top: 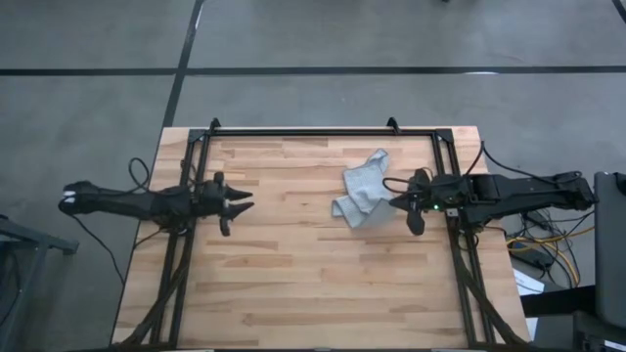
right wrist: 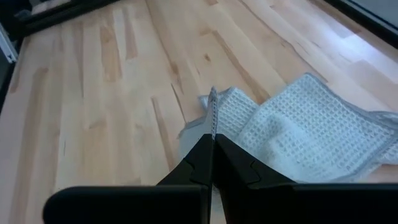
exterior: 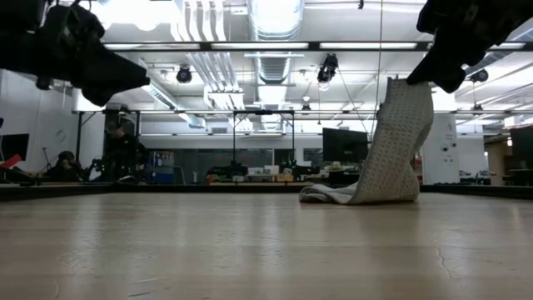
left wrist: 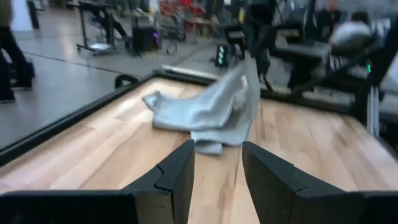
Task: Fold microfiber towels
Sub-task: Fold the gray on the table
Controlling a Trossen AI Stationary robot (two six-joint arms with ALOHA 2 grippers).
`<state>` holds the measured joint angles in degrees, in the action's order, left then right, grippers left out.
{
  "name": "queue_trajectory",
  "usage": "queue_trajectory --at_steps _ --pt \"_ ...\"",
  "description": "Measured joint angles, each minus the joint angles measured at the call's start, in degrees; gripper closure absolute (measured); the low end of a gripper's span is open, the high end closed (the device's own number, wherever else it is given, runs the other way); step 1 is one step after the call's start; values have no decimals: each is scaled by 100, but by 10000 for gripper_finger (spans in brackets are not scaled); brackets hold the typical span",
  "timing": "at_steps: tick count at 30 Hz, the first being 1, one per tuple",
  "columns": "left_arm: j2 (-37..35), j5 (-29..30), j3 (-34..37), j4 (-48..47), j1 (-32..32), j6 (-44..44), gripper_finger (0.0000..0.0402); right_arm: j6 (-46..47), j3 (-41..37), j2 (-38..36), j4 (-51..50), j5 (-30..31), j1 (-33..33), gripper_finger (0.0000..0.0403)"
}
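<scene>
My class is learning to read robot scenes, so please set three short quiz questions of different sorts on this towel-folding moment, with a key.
1. True or false: the whole microfiber towel lies flat on the wooden table.
2. Which gripper holds the towel? A) left gripper B) right gripper C) neither
3. Fill in: the left gripper's fingers are ____, with bare table between them.

Key:
1. False. In the low view one edge is lifted up, and the rest trails on the table.
2. B. Its fingers are shut on the towel's edge.
3. Open. That gripper hovers apart from the towel, pointing toward it.
</scene>
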<state>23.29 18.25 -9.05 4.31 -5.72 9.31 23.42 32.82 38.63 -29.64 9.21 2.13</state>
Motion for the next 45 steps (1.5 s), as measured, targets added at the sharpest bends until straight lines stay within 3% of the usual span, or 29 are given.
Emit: queue_trajectory --at_steps 9,18,25,30,35,45 --pt "1759 -124 -774 92 85 646 261 -245 45 216 641 -154 -2 394" --pt "3942 -131 -1640 137 527 710 261 -367 58 144 582 -310 28 394" --pt "5481 -676 -2504 523 804 841 261 -478 53 84 578 -325 28 394" --pt "6233 -732 -3276 766 1032 879 261 -685 52 46 581 -328 28 394" --pt "6877 -1548 -3810 759 1348 963 261 -743 52 -10 582 -337 29 394" --pt "7355 -2641 -4001 885 1856 705 261 -1016 50 -200 465 -348 37 394"
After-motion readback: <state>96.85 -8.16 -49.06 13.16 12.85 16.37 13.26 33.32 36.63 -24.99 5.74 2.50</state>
